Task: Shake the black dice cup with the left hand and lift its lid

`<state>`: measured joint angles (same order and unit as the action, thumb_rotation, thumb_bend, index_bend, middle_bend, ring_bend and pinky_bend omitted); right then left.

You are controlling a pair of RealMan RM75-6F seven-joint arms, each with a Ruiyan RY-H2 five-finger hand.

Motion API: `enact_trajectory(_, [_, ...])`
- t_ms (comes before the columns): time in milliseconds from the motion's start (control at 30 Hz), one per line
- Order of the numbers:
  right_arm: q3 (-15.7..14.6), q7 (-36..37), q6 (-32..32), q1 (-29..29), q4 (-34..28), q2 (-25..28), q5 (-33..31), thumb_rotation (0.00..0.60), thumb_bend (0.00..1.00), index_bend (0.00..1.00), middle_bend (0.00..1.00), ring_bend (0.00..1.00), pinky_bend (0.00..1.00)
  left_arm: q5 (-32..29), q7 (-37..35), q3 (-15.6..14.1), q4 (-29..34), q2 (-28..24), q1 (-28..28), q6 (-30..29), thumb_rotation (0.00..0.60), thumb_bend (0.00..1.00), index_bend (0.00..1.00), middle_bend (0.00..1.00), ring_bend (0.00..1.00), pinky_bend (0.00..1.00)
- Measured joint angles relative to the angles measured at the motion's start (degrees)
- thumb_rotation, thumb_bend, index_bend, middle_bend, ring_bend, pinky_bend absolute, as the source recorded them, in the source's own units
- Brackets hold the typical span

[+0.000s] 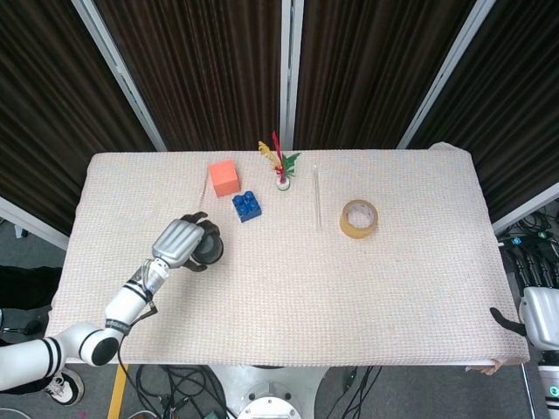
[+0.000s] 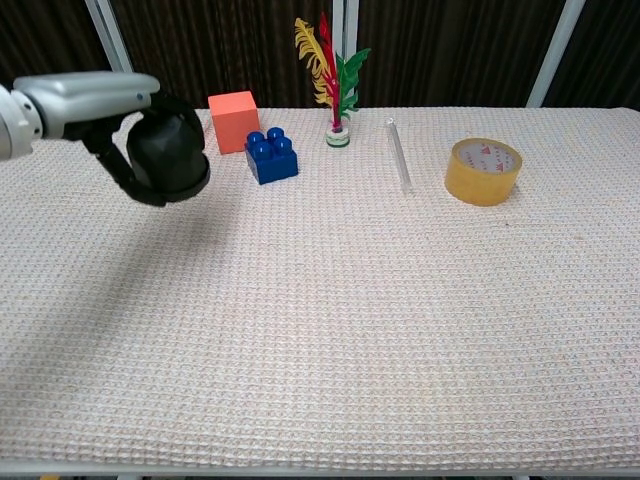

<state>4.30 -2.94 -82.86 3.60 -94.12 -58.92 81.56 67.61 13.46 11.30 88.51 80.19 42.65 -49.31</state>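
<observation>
My left hand [image 1: 179, 242] [image 2: 98, 100] grips the black dice cup [image 2: 170, 160] [image 1: 208, 248] from the side and holds it in the air over the left part of the table, its fingers wrapped round the dome-shaped body. The cup hangs clear of the cloth, in front of the orange cube. Whether the lid sits apart from the base cannot be made out. Of my right hand [image 1: 507, 323] the silver-grey back and a dark finger show at the table's right front corner in the head view.
At the back of the woven table cloth [image 2: 330, 330] stand an orange cube [image 2: 234, 121], a blue toy brick [image 2: 271, 156], a feather shuttlecock [image 2: 335, 90], a clear thin tube [image 2: 398, 153] and a roll of tan tape [image 2: 484, 171].
</observation>
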Motion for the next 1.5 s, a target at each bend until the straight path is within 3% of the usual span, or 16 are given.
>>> enact_trajectory(167, [-0.12,0.46,0.45,-0.01,0.38,-0.21,-0.16,0.600,0.08,0.00,0.00,0.00,0.00,-2.77,0.88,0.87,4.09,-2.50,0.69,0.36,0.600,0.23,0.38,0.49,0.17,0.27])
enact_trajectory(333, [0.05,0.64,0.29,-0.03,0.32,0.23,-0.35,0.600,0.08,0.00,0.00,0.00,0.00,-7.50,-0.17,-1.73,-1.57,0.95,0.67,4.02,0.600,0.23,0.38,0.49,0.17,0.27])
enact_trajectory(467, [0.34,0.59,-0.35,-0.27,0.13,0.35,-0.48,0.600,0.08,0.00,0.00,0.00,0.00,-7.69,-0.33,-0.67,-3.35,1.20,1.72,3.69,0.600,0.23,0.38,0.49,0.17,0.27])
enact_trajectory(633, [-0.10,0.41,0.24,-0.16,0.27,0.01,-0.11,0.600,0.08,0.00,0.00,0.00,0.00,-6.38,1.79,3.13,4.45,-3.66,3.78,1.25,0.600,0.23,0.38,0.49,0.17,0.27])
enact_trajectory(767, [-0.06,0.64,0.73,0.01,0.64,-0.09,-0.38,0.600,0.08,0.00,0.00,0.00,0.00,-7.29,2.81,2.53,9.60,-5.71,3.62,0.58,0.600,0.23,0.38,0.49,0.17,0.26])
enact_trajectory(1033, [0.26,0.83,0.14,-0.29,0.60,0.17,-0.80,0.600,0.08,0.00,0.00,0.00,0.00,-9.65,0.97,-2.33,-0.44,-0.48,2.97,3.81,0.600,0.23,0.38,0.49,0.17,0.26])
enact_trajectory(1500, [0.19,-0.22,1.18,0.27,0.33,-0.68,-0.96,0.600,0.08,0.00,0.00,0.00,0.00,-5.77,3.62,0.06,1.38,5.39,10.02,4.46,0.600,0.23,0.38,0.49,0.17,0.24])
